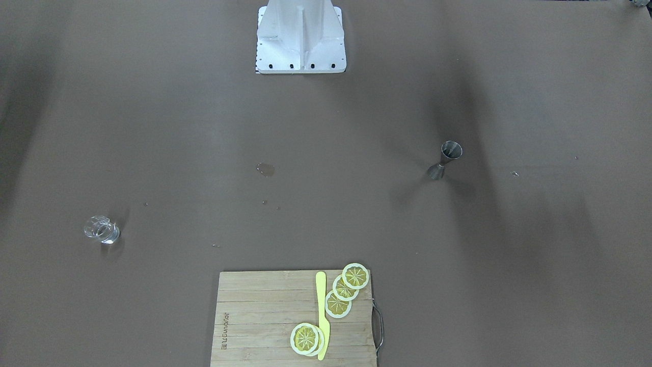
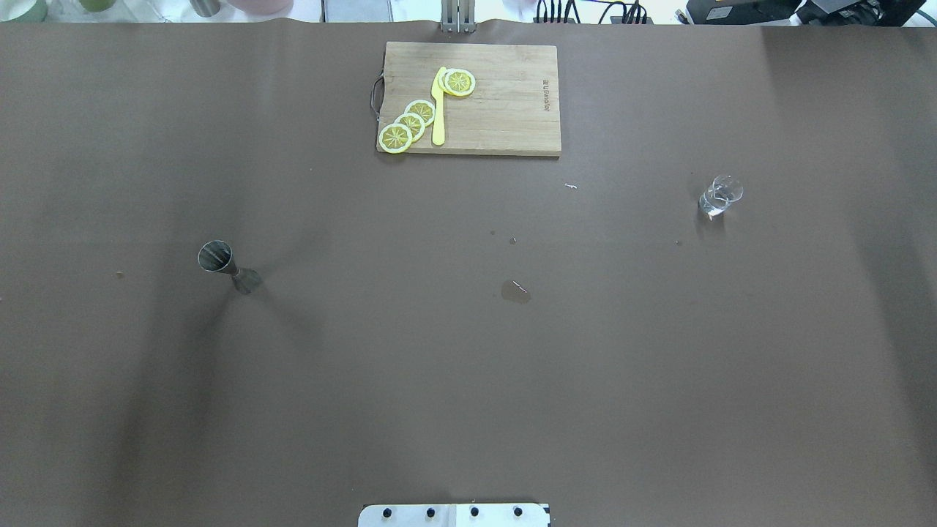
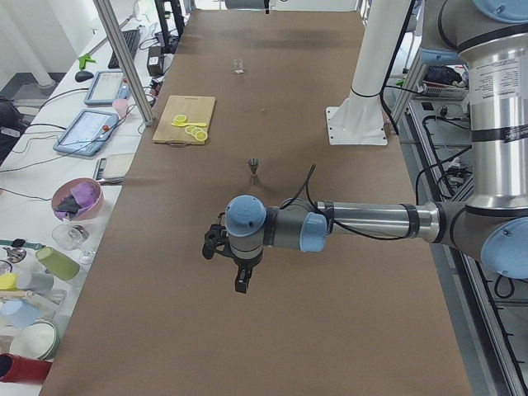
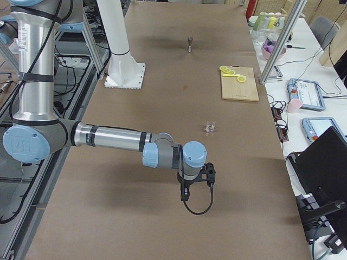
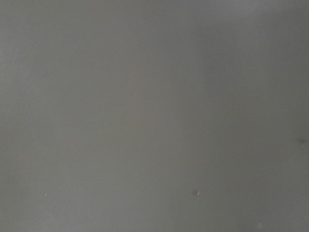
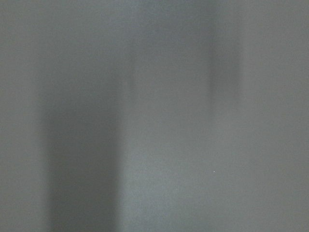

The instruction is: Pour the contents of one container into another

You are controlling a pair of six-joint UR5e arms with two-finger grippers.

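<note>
The metal jigger (image 1: 444, 161) (image 2: 228, 267) stands upright and alone on the brown table, on my left side. Far across on my right side stands the clear glass cup (image 1: 102, 230) (image 2: 719, 195), also upright. Neither gripper shows in the overhead or front views. In the exterior left view my left gripper (image 3: 241, 285) hangs above the table, well short of the jigger (image 3: 254, 168). In the exterior right view my right gripper (image 4: 184, 196) hangs short of the cup (image 4: 210, 127). I cannot tell whether either is open or shut. Both wrist views show only bare table.
A wooden cutting board (image 2: 505, 110) lies at the far middle edge with lemon slices (image 2: 410, 123) and a yellow knife (image 2: 438, 110) on it. A small wet spot (image 2: 515, 291) marks the table centre. The white robot base (image 1: 300, 38) stands at the near middle.
</note>
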